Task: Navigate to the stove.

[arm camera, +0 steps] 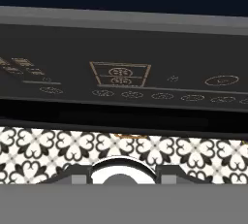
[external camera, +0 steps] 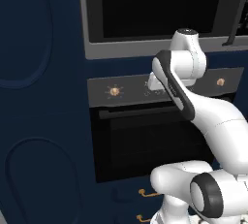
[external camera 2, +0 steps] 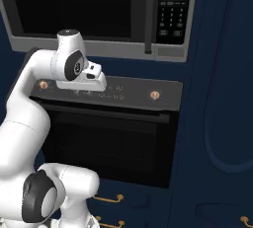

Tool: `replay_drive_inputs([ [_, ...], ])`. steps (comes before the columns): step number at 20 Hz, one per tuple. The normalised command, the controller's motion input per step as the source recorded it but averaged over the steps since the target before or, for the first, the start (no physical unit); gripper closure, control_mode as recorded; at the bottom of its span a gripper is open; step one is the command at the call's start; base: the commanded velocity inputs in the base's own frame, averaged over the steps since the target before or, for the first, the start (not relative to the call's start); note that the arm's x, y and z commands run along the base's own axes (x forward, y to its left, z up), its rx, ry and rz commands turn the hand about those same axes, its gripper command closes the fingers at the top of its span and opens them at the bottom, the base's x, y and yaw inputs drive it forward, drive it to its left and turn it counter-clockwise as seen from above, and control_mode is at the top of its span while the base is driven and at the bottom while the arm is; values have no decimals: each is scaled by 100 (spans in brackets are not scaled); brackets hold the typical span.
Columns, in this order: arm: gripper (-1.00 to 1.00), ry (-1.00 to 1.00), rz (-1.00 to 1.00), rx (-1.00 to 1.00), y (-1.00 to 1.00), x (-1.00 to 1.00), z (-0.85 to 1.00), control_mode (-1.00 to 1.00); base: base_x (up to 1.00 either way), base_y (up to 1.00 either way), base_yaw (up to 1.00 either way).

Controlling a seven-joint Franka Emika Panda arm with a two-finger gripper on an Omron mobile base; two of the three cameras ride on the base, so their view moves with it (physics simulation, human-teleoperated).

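Cabinet wall: dark navy panelled cabinetry (external camera: 38, 97) fills the surroundings, so the base faces a built-in column, not a cooking surface.
Microwave: black, grey-framed (external camera 2: 99, 10), mounted above.
Wall oven: black, brass knobs (external camera 2: 111, 133), directly ahead.
Stove: out of frame; judged elsewhere, driving needed.
Gripper: fingers unseen, cannot tell.

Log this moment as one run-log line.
phase: navigating | facing: wall oven below microwave | stove: not reached | arm: folded | end effector: state unclear
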Motion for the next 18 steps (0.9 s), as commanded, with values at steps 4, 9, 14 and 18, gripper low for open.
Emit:
replay_drive_inputs([
  [4, -100, 0, 0, 0, 0, 0, 0, 100, -9, 0, 0],
  [9, -100, 0, 0, 0, 0, 0, 0, 100, -94, 7, 0],
  [14, -100, 0, 0, 0, 0, 0, 0, 100, -8, 0, 0],
  [18, -100, 0, 0, 0, 0, 0, 0, 100, -23, 51, 45],
])
